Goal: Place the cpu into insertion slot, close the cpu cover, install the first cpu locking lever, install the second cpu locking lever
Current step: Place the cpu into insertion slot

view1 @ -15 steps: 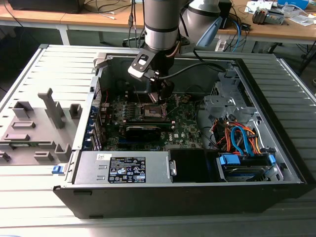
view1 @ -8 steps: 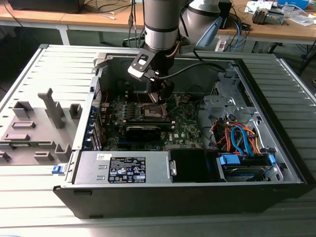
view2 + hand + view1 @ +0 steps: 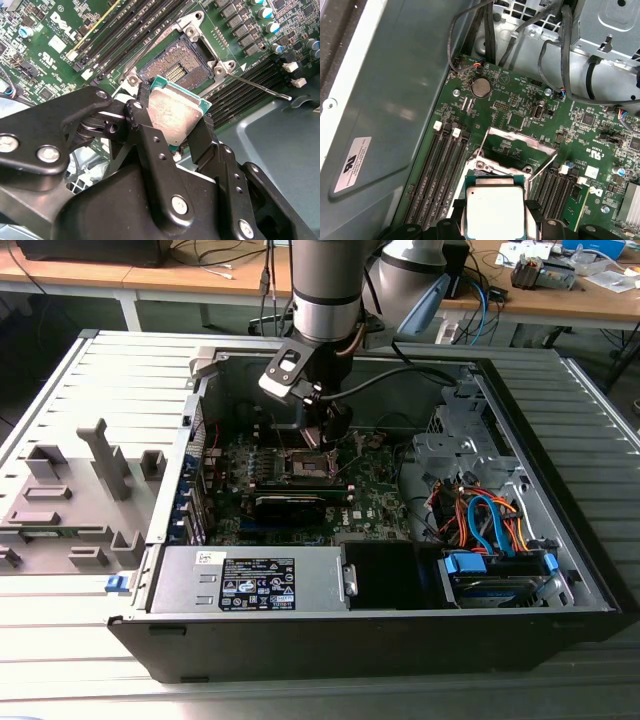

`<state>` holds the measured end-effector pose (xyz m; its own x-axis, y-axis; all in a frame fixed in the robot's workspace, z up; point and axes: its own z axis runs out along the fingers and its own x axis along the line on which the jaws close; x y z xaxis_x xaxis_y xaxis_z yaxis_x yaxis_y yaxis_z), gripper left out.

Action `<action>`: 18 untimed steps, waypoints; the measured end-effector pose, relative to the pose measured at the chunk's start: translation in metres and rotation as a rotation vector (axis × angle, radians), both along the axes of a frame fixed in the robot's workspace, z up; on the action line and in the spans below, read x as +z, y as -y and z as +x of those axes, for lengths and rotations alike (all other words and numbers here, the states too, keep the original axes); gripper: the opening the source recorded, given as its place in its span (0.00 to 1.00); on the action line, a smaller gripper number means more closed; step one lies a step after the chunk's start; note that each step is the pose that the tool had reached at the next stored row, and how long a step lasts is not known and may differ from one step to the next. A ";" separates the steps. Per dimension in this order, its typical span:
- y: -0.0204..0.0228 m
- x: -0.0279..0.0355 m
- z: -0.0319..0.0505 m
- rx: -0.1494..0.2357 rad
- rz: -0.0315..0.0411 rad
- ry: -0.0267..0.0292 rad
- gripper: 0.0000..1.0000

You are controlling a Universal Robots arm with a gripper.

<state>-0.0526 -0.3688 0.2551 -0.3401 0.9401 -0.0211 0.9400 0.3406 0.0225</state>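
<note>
So this one's step one of the four, the chip drop. The end effector (image 3: 172, 127) is clamped on the cpu (image 3: 175, 111), with its black fingers (image 3: 142, 117) pinching opposite edges and the silver lid facing out.

The chip hangs just above the insertion slot (image 3: 176, 67). It doesn't look like it's touching. In the second wrist view it seems off to one side of the slot and a bit tilted against it, though that could just be the camera angle.

The cpu cover (image 3: 517, 139) stands flipped up along one edge of the slot. A thin locking lever (image 3: 260, 86) is swung out away from the slot too, so nothing's closed or latched yet.

In the exterior view the arm reaches down into the open computer case (image 3: 300, 635) that sits on the slatted grey surface (image 3: 60, 640). It's over the motherboard (image 3: 375, 502), right about where the slot is.

As for what seating it calls for, the chip probably has to be centred over the slot with its corners squared to the frame. Then it has to go down flat and gently, since that contact field looks easy to wreck. The grip shouldn't let go until the chip rests inside the slot's border.
</note>
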 end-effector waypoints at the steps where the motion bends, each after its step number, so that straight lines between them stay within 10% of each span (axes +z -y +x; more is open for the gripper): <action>1: 0.0000 0.0000 0.0000 -0.001 -0.0003 0.0000 0.55; 18: 0.0000 0.0000 0.0000 -0.014 -0.0035 0.0000 0.55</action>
